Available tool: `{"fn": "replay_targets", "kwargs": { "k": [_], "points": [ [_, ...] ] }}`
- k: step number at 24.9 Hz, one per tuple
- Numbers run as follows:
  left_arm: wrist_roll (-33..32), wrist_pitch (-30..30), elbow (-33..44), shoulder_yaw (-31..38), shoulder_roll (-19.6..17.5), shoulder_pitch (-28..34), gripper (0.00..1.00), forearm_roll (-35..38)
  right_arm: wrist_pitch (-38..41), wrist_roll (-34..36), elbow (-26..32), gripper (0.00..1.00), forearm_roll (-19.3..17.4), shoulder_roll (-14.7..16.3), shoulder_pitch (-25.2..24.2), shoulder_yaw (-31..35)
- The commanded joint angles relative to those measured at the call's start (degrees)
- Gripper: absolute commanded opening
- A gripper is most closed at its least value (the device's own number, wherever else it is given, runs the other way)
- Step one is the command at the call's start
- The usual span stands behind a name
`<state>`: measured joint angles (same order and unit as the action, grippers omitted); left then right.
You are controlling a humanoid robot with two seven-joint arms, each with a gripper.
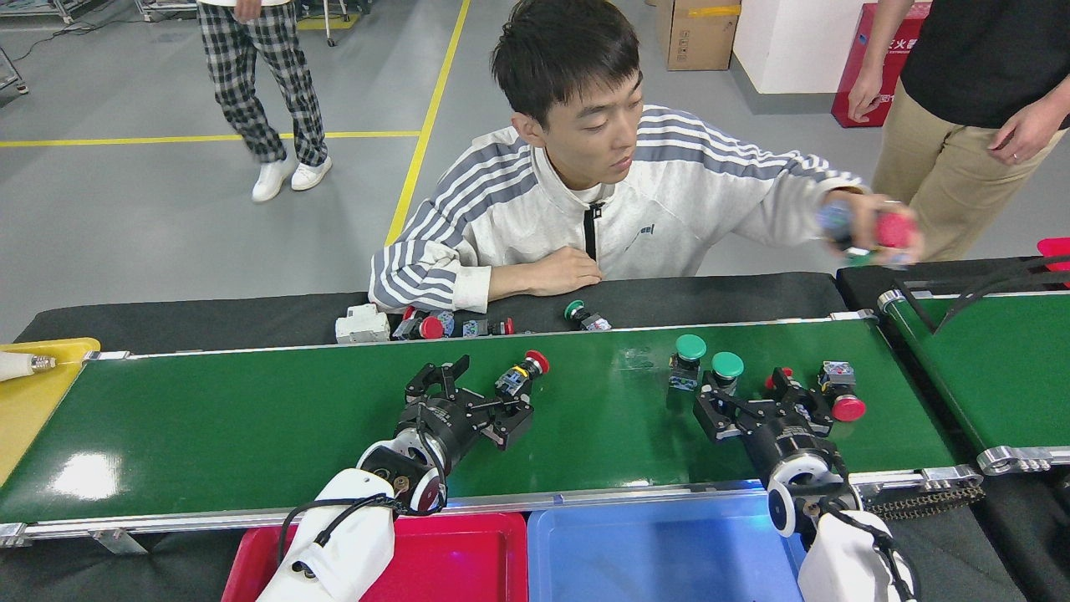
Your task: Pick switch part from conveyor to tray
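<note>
Spanning the view from left to right, the conveyor (251, 435) lay with its glossy dark-green belt between silver rails, and you had both arms reaching over it from the near side. A second green belt (1003, 368) sat at the far right, well apart from your arms. Below the near rail sat the red tray (468, 556) and, just beside it, the blue tray (660, 552); a yellow tray (33, 393) showed at the left end. Across the belt a seated person (585, 209) in a striped jacket rested one hand on the black table edge and held parts out toward the second belt with the other. Your left gripper (481, 393) stood spread wide on the belt, jaws released, with the red-capped switch part (520, 374) just beyond its fingertips and not gripped. Your right gripper (752, 401) was also released, fingers apart, close behind two green-capped switches (706, 359), with one red-capped switch at its fingers and another just to its right. More loose switches (435, 326) lay on the black table past the far rail.
</note>
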<state>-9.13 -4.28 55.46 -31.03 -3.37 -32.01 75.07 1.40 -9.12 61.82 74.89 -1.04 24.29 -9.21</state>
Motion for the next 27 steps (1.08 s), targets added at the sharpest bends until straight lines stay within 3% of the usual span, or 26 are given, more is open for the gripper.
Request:
{"fn": "replay_targets", "kwargs": {
  "k": [1,2,4,5,6,7,11,15,17,18,21,23,24,25,27],
  "points": [
    [1.14,0.32,-1.49,0.27,0.30,-2.36,0.96,0.08,-1.66,0.51,-1.61,0.98,-0.01,-1.25,2.78,-2.38],
    [1.40,0.41,-1.76,0.27,0.30,-2.54,0.89,0.08,-2.54,0.51,-2.67,0.98,-0.01,-1.69,3.58,-3.71],
    [1.58,-0.12,-1.84,0.35,0.21,-2.71,0.61,0.08,-4.39,0.51,-5.04,0.98,-0.09,-2.57,5.33,-6.43],
    [1.66,-0.64,-1.84,0.44,-0.06,-2.62,0.41,-0.36,-5.35,0.51,-6.54,0.96,-0.09,-2.92,6.21,-7.57],
    [1.66,-1.43,-1.84,0.62,-0.23,-2.36,0.20,-0.62,-6.06,0.51,-7.42,0.91,-0.09,-3.18,6.65,-8.19],
    [1.84,-3.19,-1.84,0.79,-0.32,-2.18,0.11,-0.98,-6.32,0.59,-8.21,0.80,-0.09,-3.27,6.92,-8.98],
    [7.46,-4.77,-1.67,0.79,-0.50,-0.78,0.00,-1.24,-6.32,1.03,-8.74,0.32,-0.09,-2.74,6.92,-10.47],
    [7.99,-8.64,2.99,0.97,-1.02,1.07,0.00,-1.24,-6.32,1.12,-8.74,0.10,-0.09,-2.39,6.74,-10.47],
    [7.90,-16.11,9.32,2.02,-4.36,4.23,0.01,-0.89,-6.41,1.21,-8.65,0.06,-0.18,-2.30,6.65,-10.38],
    [7.90,-22.53,15.03,3.34,-8.23,7.40,0.02,-0.71,-6.41,1.65,-8.65,0.05,-0.18,-2.30,6.56,-10.38],
    [7.29,-40.63,27.42,9.76,-14.91,18.03,0.05,-0.54,-6.41,2.53,-8.65,0.04,-0.36,-2.30,6.48,-10.38],
    [6.50,-40.72,30.94,15.91,-15.53,25.24,0.18,-0.54,-6.41,2.61,-8.65,0.04,-0.36,-2.48,6.48,-10.47],
    [5.36,-40.72,31.82,18.72,-15.17,28.49,0.38,-0.45,-6.41,2.61,-8.56,0.04,-0.45,-2.57,6.48,-10.47],
    [3.87,-40.72,32.52,21.70,-15.09,31.65,0.68,-0.36,-6.32,2.61,-8.47,0.04,-0.45,-2.66,6.39,-10.47],
    [3.33,-40.72,34.28,26.02,-13.86,35.52,1.00,-0.27,-6.15,2.61,-8.03,0.04,-0.62,-2.74,6.30,-10.56]
  ]
}}
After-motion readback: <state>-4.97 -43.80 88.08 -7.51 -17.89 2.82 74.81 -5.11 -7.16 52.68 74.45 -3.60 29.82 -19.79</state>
